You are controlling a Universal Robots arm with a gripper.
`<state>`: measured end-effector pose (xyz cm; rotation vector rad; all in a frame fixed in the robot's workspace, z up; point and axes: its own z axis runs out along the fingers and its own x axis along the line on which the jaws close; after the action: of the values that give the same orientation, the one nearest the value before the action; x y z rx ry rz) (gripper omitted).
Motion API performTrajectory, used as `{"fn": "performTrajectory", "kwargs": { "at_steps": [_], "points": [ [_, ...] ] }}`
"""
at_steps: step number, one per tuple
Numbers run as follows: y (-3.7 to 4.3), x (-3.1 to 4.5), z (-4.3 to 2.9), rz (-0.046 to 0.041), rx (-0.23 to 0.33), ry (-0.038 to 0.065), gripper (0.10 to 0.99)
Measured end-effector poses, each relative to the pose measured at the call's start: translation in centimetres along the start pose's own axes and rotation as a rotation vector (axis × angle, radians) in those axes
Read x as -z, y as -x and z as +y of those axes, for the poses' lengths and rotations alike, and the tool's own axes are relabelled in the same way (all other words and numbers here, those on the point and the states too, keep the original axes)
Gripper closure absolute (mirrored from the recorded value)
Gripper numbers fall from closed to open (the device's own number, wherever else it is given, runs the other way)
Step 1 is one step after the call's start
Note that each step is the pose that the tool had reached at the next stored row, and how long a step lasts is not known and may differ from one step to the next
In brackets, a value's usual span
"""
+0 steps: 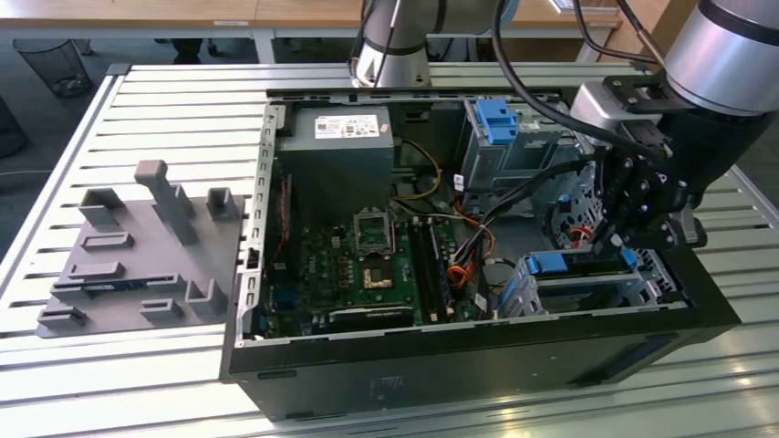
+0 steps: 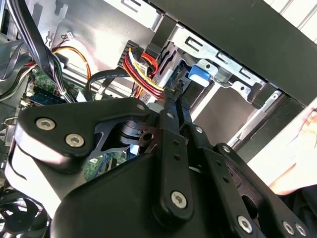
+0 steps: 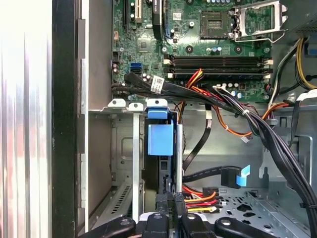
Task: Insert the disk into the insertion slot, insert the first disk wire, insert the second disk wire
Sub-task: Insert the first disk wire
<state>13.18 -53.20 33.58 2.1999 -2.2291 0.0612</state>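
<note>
The disk (image 1: 572,265), in its bright blue carrier, sits inside the insertion slot (image 1: 608,292), the low perforated metal cage at the case's near corner on the exterior view's right. In the first wrist view the disk (image 3: 161,141) stands edge-on in that cage (image 3: 124,163). My gripper (image 1: 605,245) reaches down behind it. In both wrist views the fingertips (image 2: 171,94) meet where a red, yellow and black disk wire (image 2: 141,67) ends at the disk's rear edge; gripper (image 3: 172,201), wire (image 3: 200,197). A black cable with a blue plug (image 3: 238,177) lies loose nearby.
The open computer case holds a motherboard (image 1: 365,265), a power supply (image 1: 335,155) and a taller grey cage with a blue latch (image 1: 497,119). Cable bundles (image 3: 247,116) cross above the slot. A grey fixture (image 1: 134,255) lies on the slatted table. A hand (image 2: 297,168) shows outside the case.
</note>
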Motion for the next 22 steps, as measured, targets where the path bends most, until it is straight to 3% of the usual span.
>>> {"fn": "performTrajectory", "kwargs": {
  "at_steps": [22],
  "points": [
    [-0.03, -0.05, -0.02, 0.0000, -0.002, 0.000, 0.922]
  ]
}}
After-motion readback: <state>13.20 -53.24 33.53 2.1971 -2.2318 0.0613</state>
